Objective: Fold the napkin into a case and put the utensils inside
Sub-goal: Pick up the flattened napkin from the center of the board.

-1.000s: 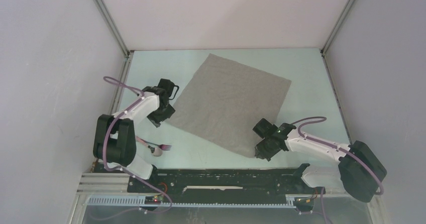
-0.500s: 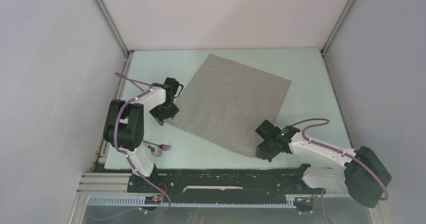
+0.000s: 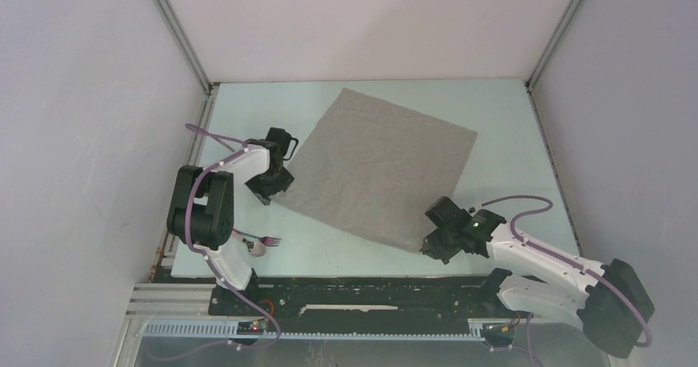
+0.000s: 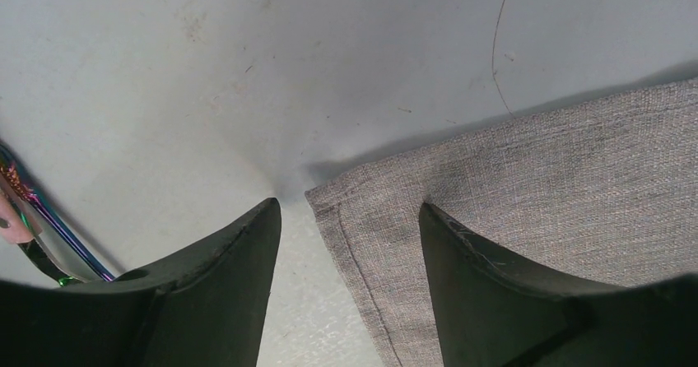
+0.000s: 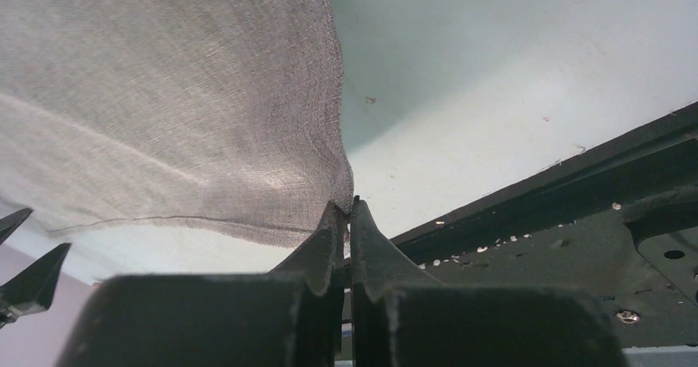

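The light-grey napkin (image 3: 379, 165) lies spread flat on the pale table, turned like a diamond. My left gripper (image 3: 270, 188) is open and low at its left corner. In the left wrist view this gripper (image 4: 347, 206) straddles the hemmed corner of the napkin (image 4: 535, 178), one finger on bare table and the other over the cloth. My right gripper (image 3: 427, 248) is shut on the napkin's near corner. The right wrist view shows its tips (image 5: 346, 206) pinching the napkin (image 5: 165, 95) and lifting it slightly. The utensils, a fork (image 3: 268, 241) and a spoon (image 3: 258, 249), lie near the left arm's base.
A black rail (image 3: 370, 294) runs along the table's near edge, close behind my right gripper. White walls enclose the table on the left, back and right. The handles of the utensils (image 4: 33, 219) show at the left edge of the left wrist view.
The left arm has lowered its open gripper at the napkin's left corner. The right gripper, still shut on the near corner, has risen slightly.
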Controlling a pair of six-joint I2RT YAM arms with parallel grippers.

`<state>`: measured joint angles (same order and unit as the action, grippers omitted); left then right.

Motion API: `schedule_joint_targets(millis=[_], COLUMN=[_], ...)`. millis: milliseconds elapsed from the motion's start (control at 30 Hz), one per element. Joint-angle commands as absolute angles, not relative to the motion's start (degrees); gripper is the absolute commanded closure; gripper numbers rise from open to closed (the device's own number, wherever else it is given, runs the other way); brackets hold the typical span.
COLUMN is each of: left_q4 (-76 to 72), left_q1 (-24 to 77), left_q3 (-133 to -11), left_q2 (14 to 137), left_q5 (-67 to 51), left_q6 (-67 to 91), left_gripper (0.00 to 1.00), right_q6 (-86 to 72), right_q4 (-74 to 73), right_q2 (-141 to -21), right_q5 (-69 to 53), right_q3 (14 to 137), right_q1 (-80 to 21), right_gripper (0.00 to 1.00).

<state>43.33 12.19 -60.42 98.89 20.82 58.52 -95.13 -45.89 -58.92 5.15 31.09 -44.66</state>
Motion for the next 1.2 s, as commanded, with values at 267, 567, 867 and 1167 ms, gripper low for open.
schedule_joint_targets(millis=[267, 567, 867, 1167], left_q4=[40.5, 36.2, 35.8, 29.1], left_q1=[12.0, 12.1, 12.3, 13.2], left_q3=[-58.9, -55.7, -53.3, -67.5], left_q2=[97.5, 93.4, 66.1, 41.3], left_q5=[18.4, 17.9, 11.2, -5.7], left_q6=[63.7, 62.5, 53.0, 46.2], left_gripper=[0.47, 1.00, 1.00, 1.00], right_q6=[-95.5, -92.7, -61.0, -27.9], right_q4=[-49.1, -49.2, -44.9, -38.7], right_q2=[-51.3, -50.9, -34.5, -22.0], right_q5=[8.1, 8.7, 17.2, 12.0], right_q3=[29.1, 29.1, 34.7, 62.2], right_q1=[-41.6, -40.9, -39.4, -39.3], right_gripper=[1.00, 1.00, 1.00, 1.00])
